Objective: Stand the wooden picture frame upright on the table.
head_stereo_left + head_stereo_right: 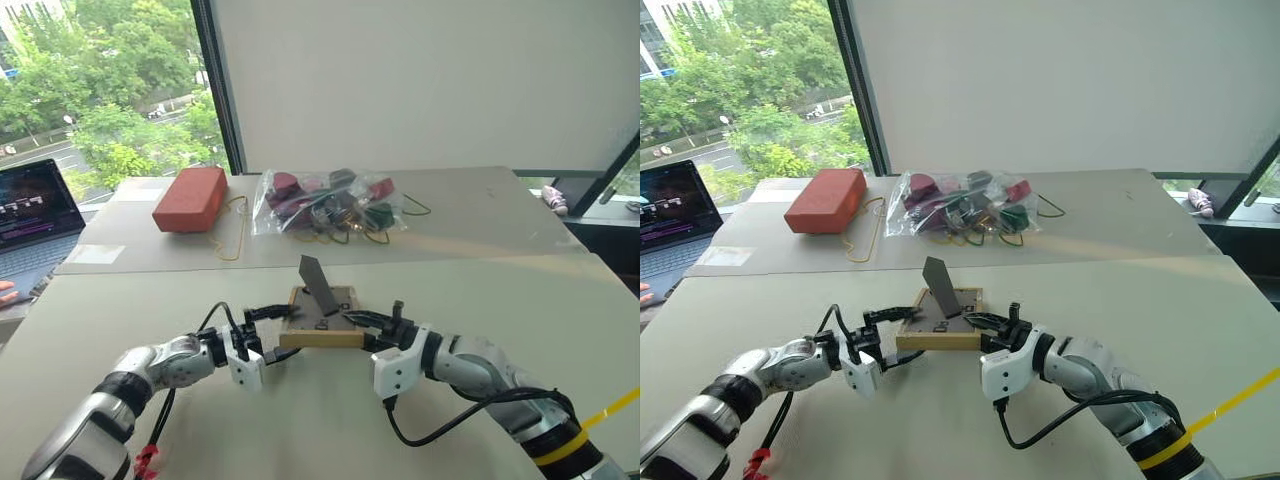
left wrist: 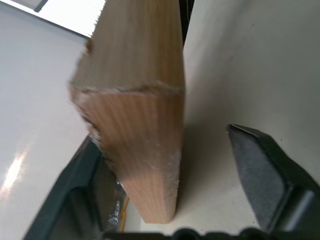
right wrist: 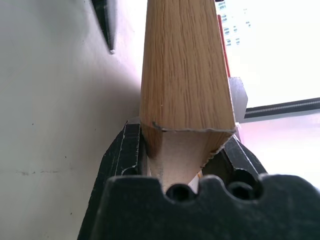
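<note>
A: Wooden picture frame (image 1: 322, 320) sits back-up near the middle of the desk (image 1: 520, 300), toward its near edge, dark stand leaf (image 1: 320, 284) folded out and pointing up. Right hand (image 1: 372, 322) is clamped on the frame's right corner. Left hand (image 1: 262, 327) has its fingers spread around the left edge, one pad (image 2: 255, 165) clearly off the wood.

B: So right carries it alone. Judgement: tip the top edge up about the bottom edge, slowly, so the stand foot lands on the desk.

A: Agreed. Left stays near as a stop against sliding. Release only once the frame leans on the stand.
</note>
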